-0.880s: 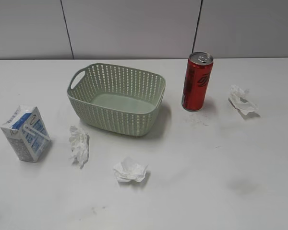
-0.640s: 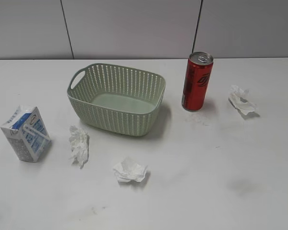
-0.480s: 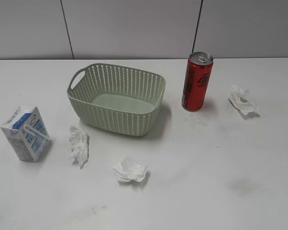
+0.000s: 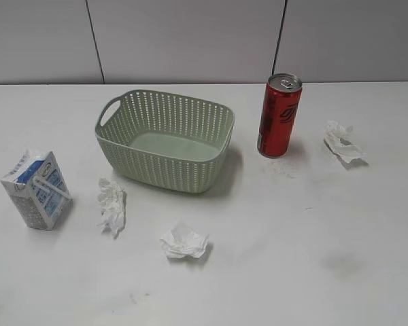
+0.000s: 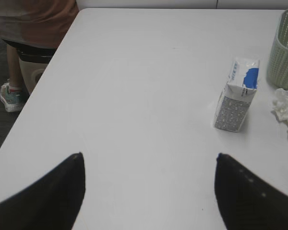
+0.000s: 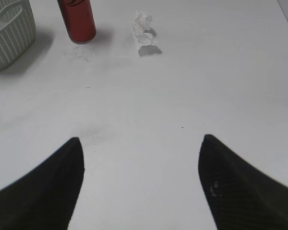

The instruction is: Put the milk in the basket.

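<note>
The white tabletop [image 4: 313,224] met a grey panelled wall. The milk [image 4: 37,189] stood upright well left of the basket [image 4: 165,140], a crumpled tissue [image 4: 113,205] between them. Both the left end effector [image 5: 149,184] and the right end effector [image 6: 140,167] hung released, fingers spread, grasping nothing.

The table [image 4: 313,224] at lower right looks smooth, matt white. The basket [image 4: 164,140] at centre is matt perforated plastic. The can [image 4: 279,115] is glossy red metal. The milk [image 4: 37,189] at left is printed card; the tissues [image 4: 183,242] are crumpled paper.
</note>
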Motion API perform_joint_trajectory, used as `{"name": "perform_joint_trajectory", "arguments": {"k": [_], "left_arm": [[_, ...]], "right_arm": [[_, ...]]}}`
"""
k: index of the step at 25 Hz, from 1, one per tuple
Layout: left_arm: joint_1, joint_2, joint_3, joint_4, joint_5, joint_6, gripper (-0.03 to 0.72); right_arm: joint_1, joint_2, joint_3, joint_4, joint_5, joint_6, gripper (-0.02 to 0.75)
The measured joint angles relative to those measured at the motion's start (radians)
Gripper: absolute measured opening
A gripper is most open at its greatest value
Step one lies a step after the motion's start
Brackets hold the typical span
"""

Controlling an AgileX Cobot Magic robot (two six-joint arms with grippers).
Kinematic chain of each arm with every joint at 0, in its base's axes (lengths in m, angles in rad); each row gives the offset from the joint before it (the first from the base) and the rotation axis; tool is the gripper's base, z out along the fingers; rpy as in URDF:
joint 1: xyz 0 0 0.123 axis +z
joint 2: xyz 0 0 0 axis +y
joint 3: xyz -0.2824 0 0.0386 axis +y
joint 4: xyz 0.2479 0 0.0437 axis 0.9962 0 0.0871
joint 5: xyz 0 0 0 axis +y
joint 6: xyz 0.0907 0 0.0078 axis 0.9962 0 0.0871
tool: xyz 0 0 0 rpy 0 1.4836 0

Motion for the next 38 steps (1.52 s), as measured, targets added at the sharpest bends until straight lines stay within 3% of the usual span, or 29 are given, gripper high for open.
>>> {"name": "perform_joint_trajectory", "arguments": {"k": [8, 20, 28, 38], "left_arm": [[-0.001, 0.115, -0.010, -0.002, -0.023, 0.000, 0.645], [-0.009, 0.491, -0.109, -0.044, -0.270, 0.000, 0.659], [-0.065, 0.828, -0.325, -0.060, -0.260, 0.000, 0.661], [-0.144, 1.182, -0.630, -0.072, -0.120, 0.000, 0.660]], "right_arm": [[0.000, 0.000, 0.000, 0.000, 0.000, 0.000, 0.588], [0.000, 0.000, 0.000, 0.000, 0.000, 0.000, 0.588], [0.000, 0.000, 0.000, 0.000, 0.000, 0.000, 0.588], [0.000, 0.000, 0.000, 0.000, 0.000, 0.000, 0.588]]}}
